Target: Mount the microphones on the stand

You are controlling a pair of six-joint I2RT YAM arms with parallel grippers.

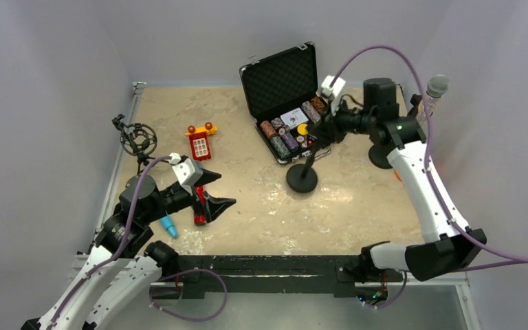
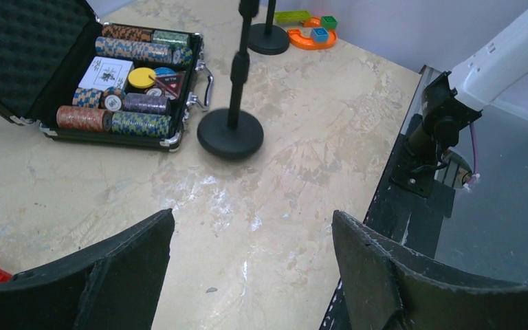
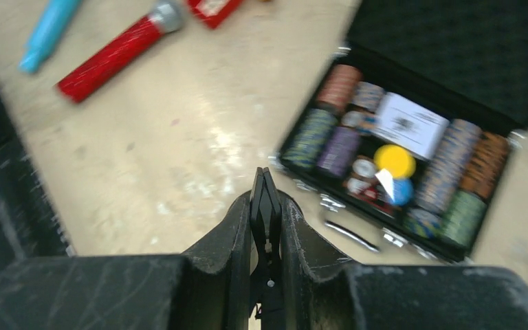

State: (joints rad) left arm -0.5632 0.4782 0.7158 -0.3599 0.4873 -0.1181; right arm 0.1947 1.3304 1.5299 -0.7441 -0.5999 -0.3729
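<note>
From the top external view, the bench [image 1: 261,206] was a mottled, beige, stone-like slab. The left claw [image 1: 227,190] was spread wide over the red glitter microphone [image 1: 199,212], which lay flat near the front left. The smooth light-blue microphone [image 1: 168,225] lay just beside it, closer to the arm. At the far right the silver microphone [image 1: 434,93] stood upright with its grey mesh head on top. The stand [image 1: 303,179], a thin black pole on a round matte base, stood mid-bench. The right claw [image 1: 324,129] was at the top of its pole. Behind it, a black case [image 1: 278,79] lay open with an egg-crate foam lid. A small red toy phone [image 1: 199,143] and a black ring-shaped mount [image 1: 138,138] sat to the left.

In the left wrist view, the scuffed black fingers [image 2: 110,275] of the left claw [image 2: 254,275] stood far apart with only bare bench between them. The stand's [image 2: 231,132] base sat beside the case [image 2: 14,48], which held rows of striped chips and a white card box whose print was too small to read.

The right wrist view was blurred. The right claw [image 3: 265,182] was pressed together on a thin flat black piece of the stand. Beyond it lay the red glitter microphone [image 3: 113,55], the light-blue microphone [image 3: 48,31] and the case [image 3: 454,62].
</note>
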